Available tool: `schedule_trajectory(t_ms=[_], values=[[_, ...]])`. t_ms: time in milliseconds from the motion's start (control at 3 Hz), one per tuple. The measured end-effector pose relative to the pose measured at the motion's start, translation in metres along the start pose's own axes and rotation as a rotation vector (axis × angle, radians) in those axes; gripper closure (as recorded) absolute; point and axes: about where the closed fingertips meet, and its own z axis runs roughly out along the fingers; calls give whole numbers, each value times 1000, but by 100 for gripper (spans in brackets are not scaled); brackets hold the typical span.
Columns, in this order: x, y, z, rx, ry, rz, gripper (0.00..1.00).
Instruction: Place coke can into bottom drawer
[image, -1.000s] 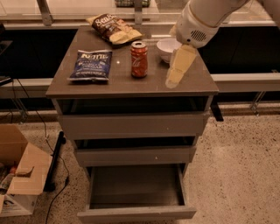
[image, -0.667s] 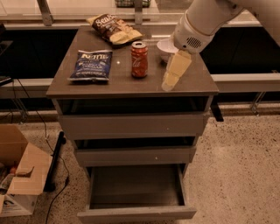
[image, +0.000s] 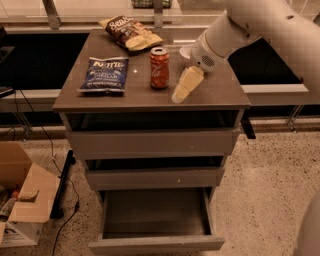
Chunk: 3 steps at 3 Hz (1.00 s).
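Pincer (image: 179, 95) low over the cabinet top (image: 100, 101), just right of the coke can (image: 159, 68), not touching it — open or closed, I cannot tell; bottom drawer (image: 156, 244) pulled out.

Probably an office or robotics lab rather than a home. There is a speckled hard floor (image: 270, 175), loose cables (image: 67, 222) and an open cardboard box (image: 22, 200). A grey drawer cabinet (image: 150, 145) has snack bags (image: 105, 75) on its tabletop (image: 220, 92), with the robot's pincer (image: 179, 92) just above its right half.

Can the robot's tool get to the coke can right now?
Probably yes: the tool sits just right of the coke can over the cabinet top, with nothing between them.
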Motion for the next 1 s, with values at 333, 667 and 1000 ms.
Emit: schedule_trajectory(t_ms=[333,667,1000], values=[[-1,-29,30,7,-86,46,0],[-10,-51,48,12,-155,63,0],[-33,-60,61,-8,-224,33,18]])
